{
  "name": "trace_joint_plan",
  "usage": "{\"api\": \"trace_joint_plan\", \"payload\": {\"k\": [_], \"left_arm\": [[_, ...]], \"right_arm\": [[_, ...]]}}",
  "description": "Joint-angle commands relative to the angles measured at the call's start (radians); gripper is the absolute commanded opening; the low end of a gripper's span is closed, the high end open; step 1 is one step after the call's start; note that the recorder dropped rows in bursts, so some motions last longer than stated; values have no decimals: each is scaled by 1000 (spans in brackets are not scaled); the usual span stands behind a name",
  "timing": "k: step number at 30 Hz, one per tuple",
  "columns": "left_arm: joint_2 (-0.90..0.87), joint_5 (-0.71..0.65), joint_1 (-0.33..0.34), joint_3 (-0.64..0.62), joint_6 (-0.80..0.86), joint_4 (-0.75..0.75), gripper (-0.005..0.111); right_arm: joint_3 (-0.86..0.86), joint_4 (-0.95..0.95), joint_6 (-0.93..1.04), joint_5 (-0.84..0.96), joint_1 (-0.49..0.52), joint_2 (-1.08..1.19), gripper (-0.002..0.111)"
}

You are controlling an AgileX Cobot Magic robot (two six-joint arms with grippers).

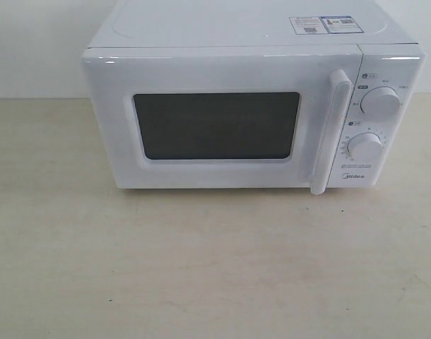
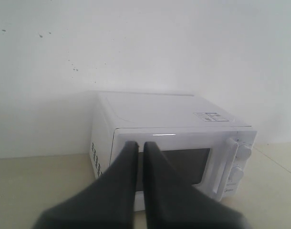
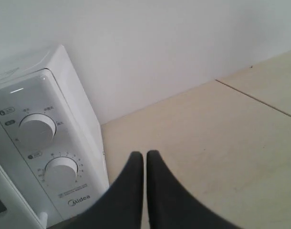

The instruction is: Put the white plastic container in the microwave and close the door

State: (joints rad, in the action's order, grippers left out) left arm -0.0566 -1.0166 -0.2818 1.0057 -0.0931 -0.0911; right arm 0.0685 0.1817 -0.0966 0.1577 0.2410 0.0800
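The white Midea microwave stands on the table with its door shut, dark window facing me and the long white handle beside the two dials. The white plastic container shows in no view. Neither gripper appears in the exterior view. In the left wrist view my left gripper is shut with nothing in it, held in front of the microwave and clear of it. My right gripper is shut and empty, hovering over the table beside the microwave's dial panel.
A beige table spreads in front of and to both sides of the microwave. A white wall rises behind it. A seam runs across the table right of the microwave.
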Motion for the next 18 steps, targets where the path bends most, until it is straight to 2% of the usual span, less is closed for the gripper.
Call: {"api": "trace_joint_plan", "payload": {"k": [1,5,14,18], "left_arm": [[1,-1,-7,-6,6,3,4],[1,-1,-7,-6,6,3,4],[1,-1,-7,-6,6,3,4],[1,-1,-7,-6,6,3,4]], "right_arm": [[-11,-11,32,-10,6,-1,0],[-55,-11,79,-4,-9,-4,0],[-69,-13,131,58,-211,-80,0],[-69,8,97,99,-252,-80,0]]}}
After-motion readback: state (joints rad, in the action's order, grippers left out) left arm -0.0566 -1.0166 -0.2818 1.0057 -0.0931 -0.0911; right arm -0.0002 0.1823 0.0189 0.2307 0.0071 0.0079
